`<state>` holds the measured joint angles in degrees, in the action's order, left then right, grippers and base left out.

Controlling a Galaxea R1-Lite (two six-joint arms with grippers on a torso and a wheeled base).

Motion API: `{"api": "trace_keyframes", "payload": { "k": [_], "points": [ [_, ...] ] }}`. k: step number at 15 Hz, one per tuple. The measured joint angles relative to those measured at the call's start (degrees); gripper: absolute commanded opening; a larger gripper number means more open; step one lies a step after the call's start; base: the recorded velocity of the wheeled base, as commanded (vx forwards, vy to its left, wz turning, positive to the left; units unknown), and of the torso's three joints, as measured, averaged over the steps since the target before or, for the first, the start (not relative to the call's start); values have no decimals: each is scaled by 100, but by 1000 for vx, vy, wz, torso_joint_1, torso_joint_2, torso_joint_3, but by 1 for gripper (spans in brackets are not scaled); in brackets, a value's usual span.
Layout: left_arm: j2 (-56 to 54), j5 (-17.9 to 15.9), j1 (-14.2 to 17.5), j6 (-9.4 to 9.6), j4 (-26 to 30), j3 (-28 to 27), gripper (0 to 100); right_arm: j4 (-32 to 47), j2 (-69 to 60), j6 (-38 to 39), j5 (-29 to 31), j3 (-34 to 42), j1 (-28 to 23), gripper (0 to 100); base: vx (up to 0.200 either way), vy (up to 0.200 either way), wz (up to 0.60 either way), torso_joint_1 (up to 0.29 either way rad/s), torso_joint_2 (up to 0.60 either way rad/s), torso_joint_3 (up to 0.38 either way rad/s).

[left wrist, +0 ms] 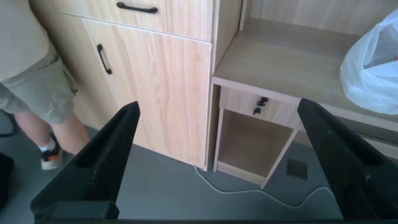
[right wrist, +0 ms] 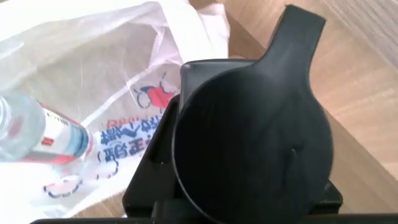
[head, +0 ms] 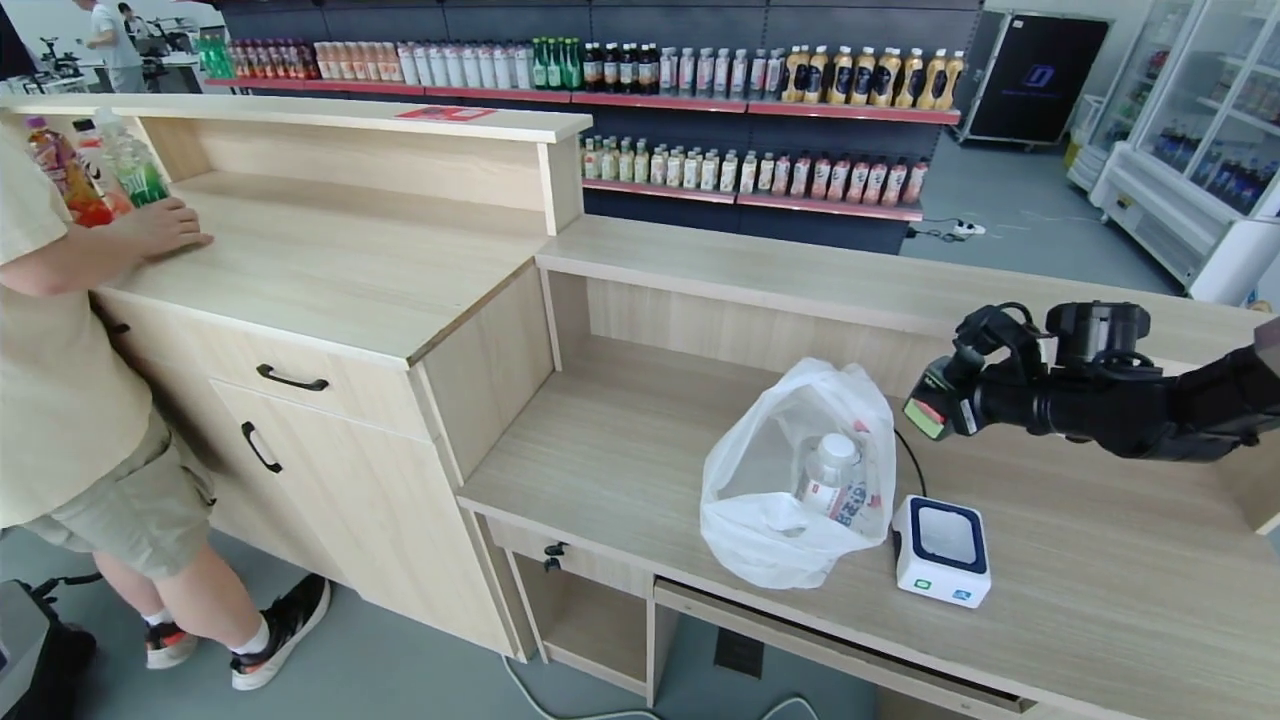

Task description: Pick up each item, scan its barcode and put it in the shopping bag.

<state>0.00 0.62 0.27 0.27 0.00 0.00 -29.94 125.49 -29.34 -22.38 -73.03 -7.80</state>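
The left jaws stand wide apart, low in front of the cupboard door (left wrist: 155,93). The right jaws are partly open, closed on a black thing. They hang above the worktop (head: 620,450), at two o'clock from the shopping bag (head: 770,500). A clear bottle (head: 828,472) stands inside the bag, and the white scanner (head: 940,550) sits just beside it at four o'clock. Well apart at ten o'clock, a person's hand (head: 165,232) rests on the higher counter (head: 330,270) beside three bottles (head: 95,170).

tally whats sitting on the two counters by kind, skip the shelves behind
bottles on the raised counter: 3
bottle inside the bag: 1
shopping bag: 1
white scanner: 1
total: 6
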Motion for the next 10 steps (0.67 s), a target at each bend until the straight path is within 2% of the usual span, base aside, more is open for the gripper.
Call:
{"api": "trace_keyframes", "payload": {
  "k": [2,10],
  "points": [
    [0,-5,6,0,0,0,100,-350,240,61,27,-106,213,0,0,0,0,0,0,0],
    [0,-5,-5,0,0,0,100,-288,1261,564,27,-706,616,0,0,0,0,0,0,0]
  ]
}}
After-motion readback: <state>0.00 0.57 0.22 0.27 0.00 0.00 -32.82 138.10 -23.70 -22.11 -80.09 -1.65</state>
